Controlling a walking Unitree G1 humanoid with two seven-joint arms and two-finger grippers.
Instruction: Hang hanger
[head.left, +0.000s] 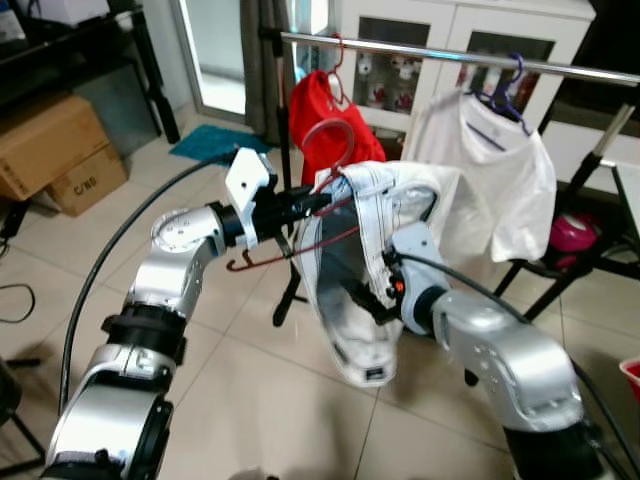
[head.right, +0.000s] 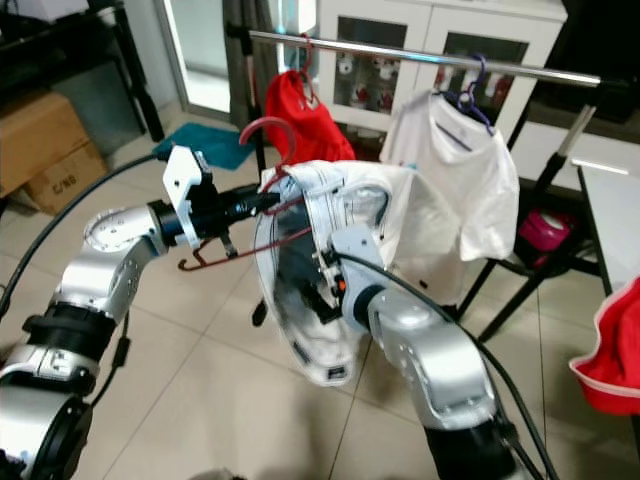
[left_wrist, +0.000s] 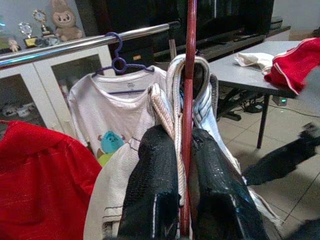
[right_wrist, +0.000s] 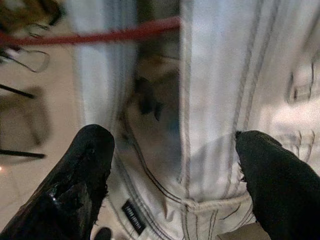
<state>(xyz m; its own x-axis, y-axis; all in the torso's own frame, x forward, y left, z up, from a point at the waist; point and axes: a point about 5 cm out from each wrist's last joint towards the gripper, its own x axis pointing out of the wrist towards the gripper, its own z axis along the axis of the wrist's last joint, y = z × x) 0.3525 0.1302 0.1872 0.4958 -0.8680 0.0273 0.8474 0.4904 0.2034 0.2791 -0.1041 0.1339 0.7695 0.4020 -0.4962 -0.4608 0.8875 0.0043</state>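
Right hand (right_wrist: 172, 165) wide open at white garment (right_wrist: 280, 75); left hand (left_wrist: 185, 165) clamped on red hanger (left_wrist: 188, 100).

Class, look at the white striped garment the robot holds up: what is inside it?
Inside the white striped garment runs the red hanger, gripped by the left gripper. The right gripper reaches into its opening with fingers spread. The hanger's far end is covered by cloth.

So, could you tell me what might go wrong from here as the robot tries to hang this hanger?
1. The left gripper pinches only the thin dark red wire hanger, so it could twist or slip.
2. The white striped garment drapes loosely and may slide off.
3. The right gripper is open inside the fabric and could snag.
4. The silver metal rail already carries a red top and a white T-shirt.
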